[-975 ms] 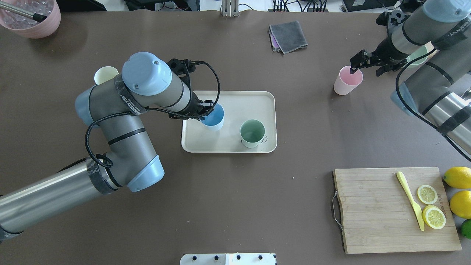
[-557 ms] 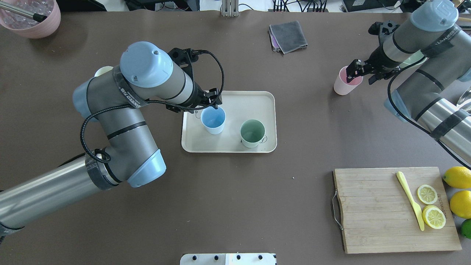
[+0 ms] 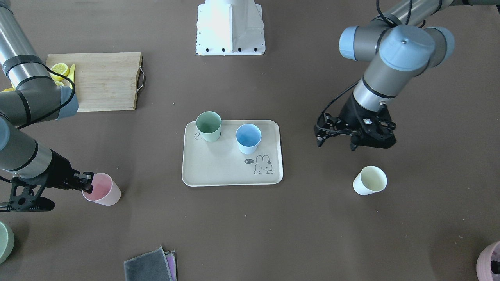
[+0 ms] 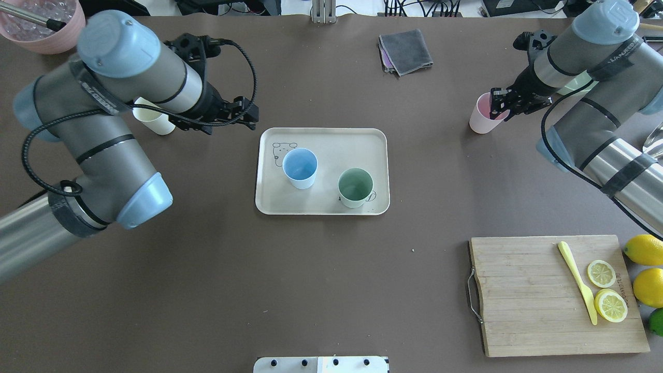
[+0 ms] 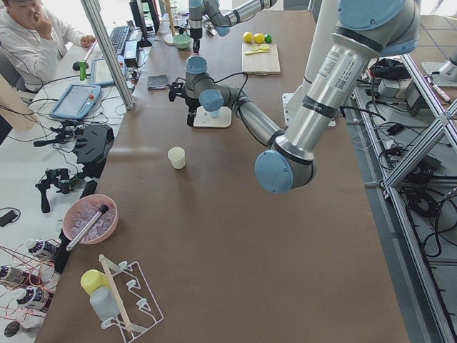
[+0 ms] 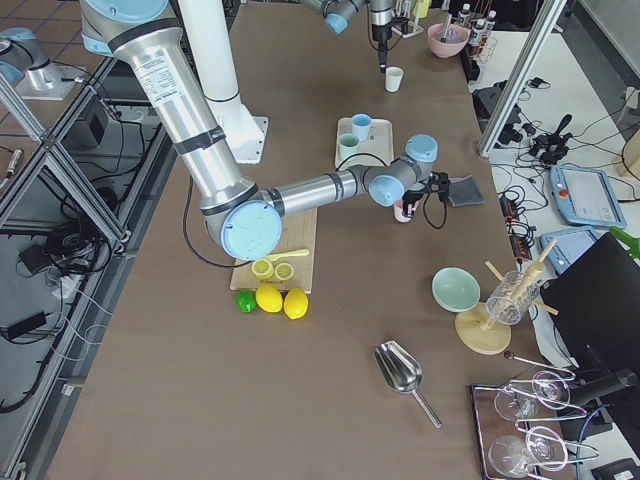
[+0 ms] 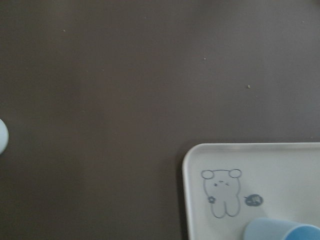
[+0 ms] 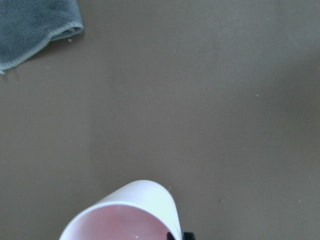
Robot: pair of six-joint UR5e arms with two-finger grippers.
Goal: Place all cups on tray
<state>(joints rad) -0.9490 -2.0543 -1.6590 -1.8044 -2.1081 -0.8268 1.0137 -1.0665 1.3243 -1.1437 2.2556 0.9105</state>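
While the left gripper (image 3: 336, 143) hangs open and empty near the cream cup (image 3: 370, 180), the right gripper (image 3: 88, 182) pinches the rim of the pink cup (image 3: 103, 190). The blue cup (image 3: 248, 138) and green cup (image 3: 208, 125) stand on the tray (image 3: 218, 171).

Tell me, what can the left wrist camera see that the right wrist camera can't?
Only the left wrist view shows a corner of the tray, with its bunny drawing and the rim of the light blue cup standing on it. Only the right wrist view shows the pink cup close up and a corner of the grey cloth. Both look down on the brown table.
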